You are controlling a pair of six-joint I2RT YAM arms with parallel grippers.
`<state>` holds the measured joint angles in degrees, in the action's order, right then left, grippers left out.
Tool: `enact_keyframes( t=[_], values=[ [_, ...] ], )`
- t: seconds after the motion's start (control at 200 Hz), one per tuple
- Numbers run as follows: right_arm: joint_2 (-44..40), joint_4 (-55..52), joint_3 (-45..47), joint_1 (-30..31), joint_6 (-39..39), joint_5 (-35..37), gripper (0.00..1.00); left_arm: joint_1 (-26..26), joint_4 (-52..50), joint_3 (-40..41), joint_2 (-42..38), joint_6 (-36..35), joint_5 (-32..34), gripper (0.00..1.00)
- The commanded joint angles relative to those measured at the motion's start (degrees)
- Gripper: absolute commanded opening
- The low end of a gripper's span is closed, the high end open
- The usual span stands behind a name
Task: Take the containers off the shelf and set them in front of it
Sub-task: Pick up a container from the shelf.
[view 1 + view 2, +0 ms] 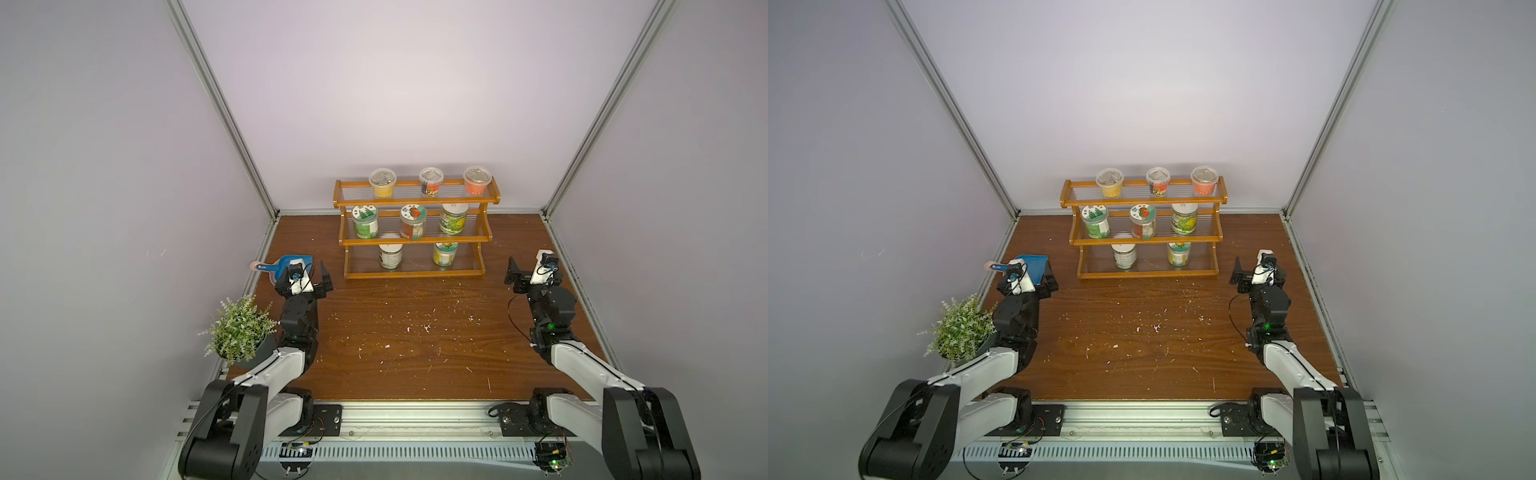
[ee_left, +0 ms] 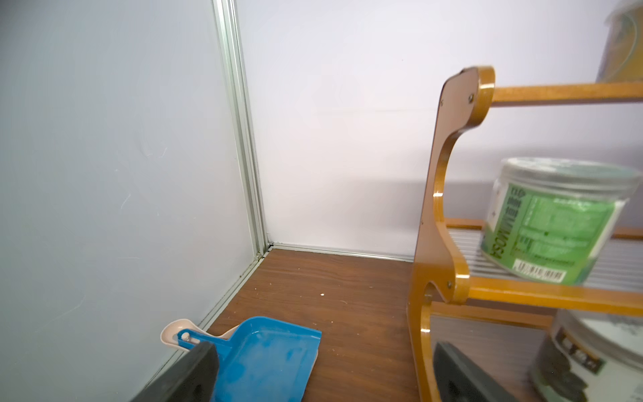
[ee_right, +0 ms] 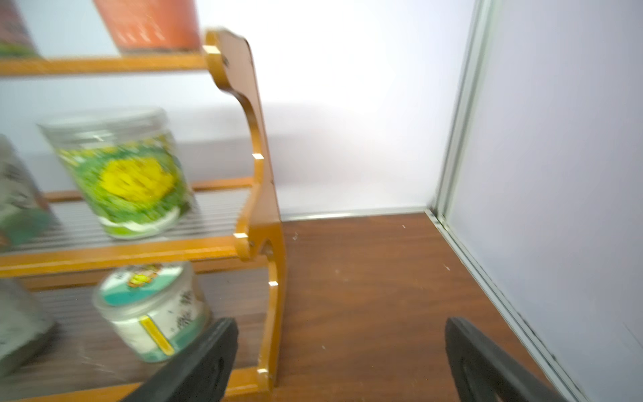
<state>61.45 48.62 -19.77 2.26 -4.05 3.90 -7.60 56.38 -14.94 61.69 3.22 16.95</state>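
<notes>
A robotics lab test cell: plain white panels (image 1: 415, 104) in aluminium framing (image 1: 222, 108) enclose a wood-grain desk (image 1: 415, 353), with two robot arms (image 1: 286, 365) bolted to a metal rail (image 1: 415, 415) at 6 o'clock.

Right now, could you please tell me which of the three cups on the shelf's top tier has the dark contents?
The middle cup: its filling is dark, while the left cup holds yellow and the right cup holds orange.
</notes>
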Motion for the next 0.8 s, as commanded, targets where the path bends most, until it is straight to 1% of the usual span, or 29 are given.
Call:
enact_keyframes(
  t=[0.0, 0.04, 0.07, 0.15, 0.2, 0.27, 0.285, 0.315, 0.37, 0.45, 0.53, 0.625, 0.791],
  values=[
    [-3.04, -12.49, -6.13, 0.64, -3.12, -10.13, 1.0, -2.34, -21.04, -6.54, -4.78, 6.64, -0.42, 1.0],
    [-4.02, -16.02, -8.52, 0.6, -3.22, -12.62, 1.0, -2.59, -25.96, -9.1, -6.25, 9.9, -3.28, 1.0],
    [-4.78, -18.67, -10.31, 0.68, -3.38, -13.83, 0.99, -2.64, -28.89, -10.75, -7.29, 11.3, -7.22, 1.0],
    [-5.72, -24.53, -15.38, 0.64, -3.31, -17.47, 1.0, -2.87, -35.33, -15.04, -9.3, 17.6, -14.6, 1.0],
    [-5.2, -28.35, -19.37, 0.65, -3.2, -20.01, 1.0, -2.86, -39.12, -17.85, -9.81, 21.27, -18.78, 1.0],
    [-3.34, -33.28, -25.36, 0.59, -2.75, -21.74, 1.0, -2.9, -43.44, -22.17, -9.63, 25.61, -24.69, 1.0],
    [-2.9, -34.2, -26.83, 0.61, -2.53, -23.77, 1.0, -2.87, -44.1, -23.08, -9.51, 26.65, -25.85, 1.0],
    [-1.89, -35.31, -29.21, 0.56, -2.45, -25.52, 0.99, -2.95, -44.5, -24.5, -9.17, 28.79, -28.41, 1.0],
    [0.47, -36.63, -33.77, 0.55, -2.43, -27.87, 1.0, -2.95, -44.35, -27.21, -8.26, 32.65, -33.24, 1.0],
    [4.72, -38.38, -40.57, 0.6, -1.67, -29.74, 1.0, -3.66, -41.56, -30.48, -6.27, 37.98, -39.23, 1.0],
    [9.59, -40.9, -47.85, 0.55, -1.31, -31.94, 0.99, -5.94, -40.85, -34.26, -4.4, 39.73, -39.94, 1.0],
    [15.42, -43.65, -56.48, 0.55, -1.28, -34.4, 1.0, -7.43, -39.44, -37.69, -1.41, 41.83, -41.65, 1.0],
    [25.23, -52.1, -69.32, 0.66, 2.13, -33.13, 1.0, -8.17, -38.1, -42.51, 2.99, 43.89, -43.44, 1.0]
  ],
)
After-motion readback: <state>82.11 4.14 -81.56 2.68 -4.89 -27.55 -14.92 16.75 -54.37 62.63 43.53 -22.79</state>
